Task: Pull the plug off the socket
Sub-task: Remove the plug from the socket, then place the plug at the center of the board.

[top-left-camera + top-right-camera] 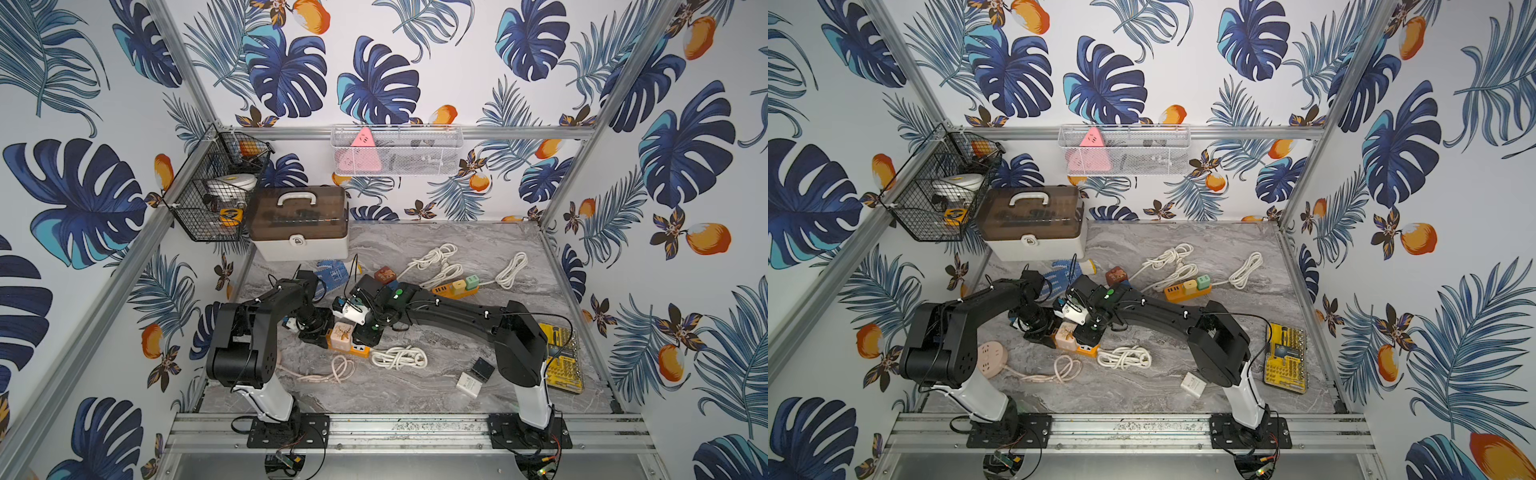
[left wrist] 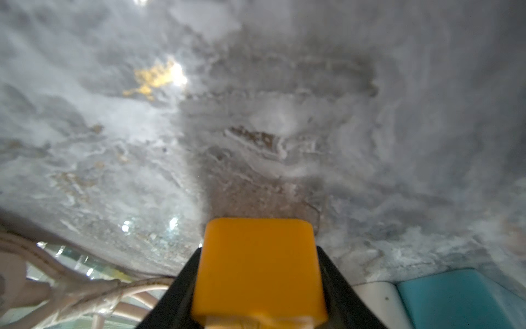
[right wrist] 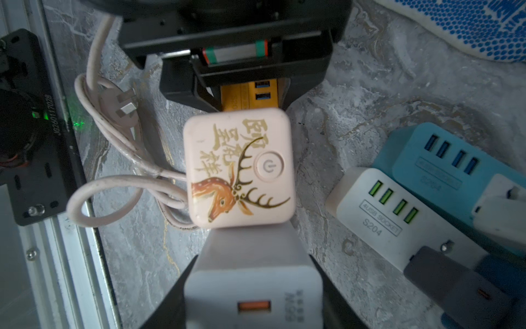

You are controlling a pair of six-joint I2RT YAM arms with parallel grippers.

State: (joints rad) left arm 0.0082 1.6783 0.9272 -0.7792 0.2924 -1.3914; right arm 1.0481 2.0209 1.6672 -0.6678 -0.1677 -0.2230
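1. Left tool (image 2: pixel 259 248): pinched on the short end of the orange socket strip (image 2: pixel 259 273), one finger each side.
2. Strip flat on desk (image 1: pixel 436 395), left of middle, nearer front edge than back edge.
3. Pink deer-print cube (image 3: pixel 239 168): seated on strip between both tools; pink cord (image 3: pixel 113 182) looped just beside it.
4. Plug (image 3: pixel 253 287): white charger block, orange USB port on top face, beside cube. Can't tell if pins seated, strip under it hidden.
5. Right tool (image 3: pixel 253 257): pinched on plug, fingers on opposite sides.
6. White coiled cable (image 1: pixel 399 357) just right of strip; white adapter (image 1: pixel 469 383) further right, toward front edge; yellow bit set (image 1: pixel 563 361) along right edge.
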